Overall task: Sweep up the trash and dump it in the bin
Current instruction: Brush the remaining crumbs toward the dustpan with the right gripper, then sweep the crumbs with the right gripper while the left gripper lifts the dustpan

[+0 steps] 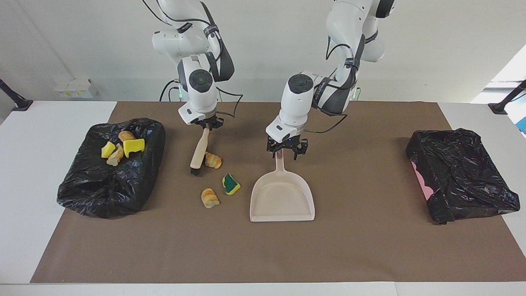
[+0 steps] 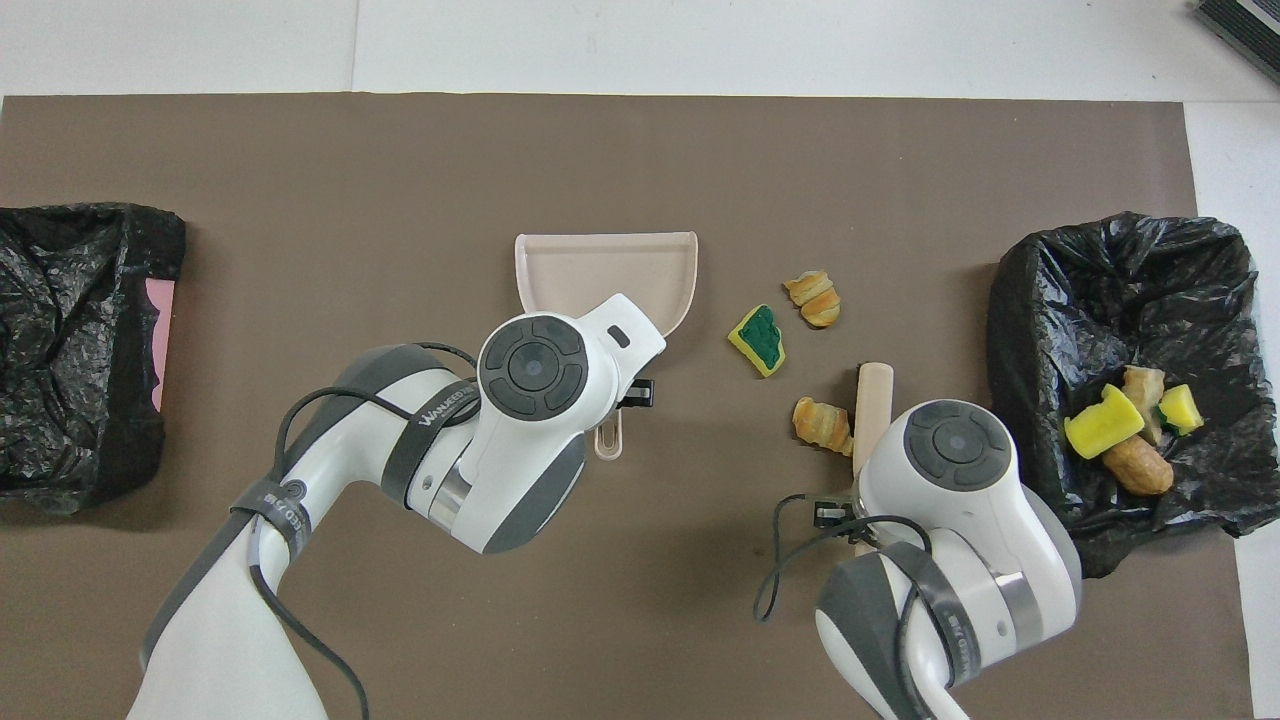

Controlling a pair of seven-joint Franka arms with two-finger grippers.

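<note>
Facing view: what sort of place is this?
Likely a robot lab bench staged for a cleaning trial: two arms, a brown mat, bag-lined bins, dustpan, brush, sponge and bread scraps.

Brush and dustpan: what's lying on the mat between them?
Facing view: between the brush and the dustpan lie two bread lumps and a green-backed sponge piece.

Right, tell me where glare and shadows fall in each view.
Facing view: white glints speckle the bin liner, and the brush and dustpan cast soft shadows on the brown mat. Overhead view: glare on the bin holding trash; a faint arm shadow on the mat.
</note>
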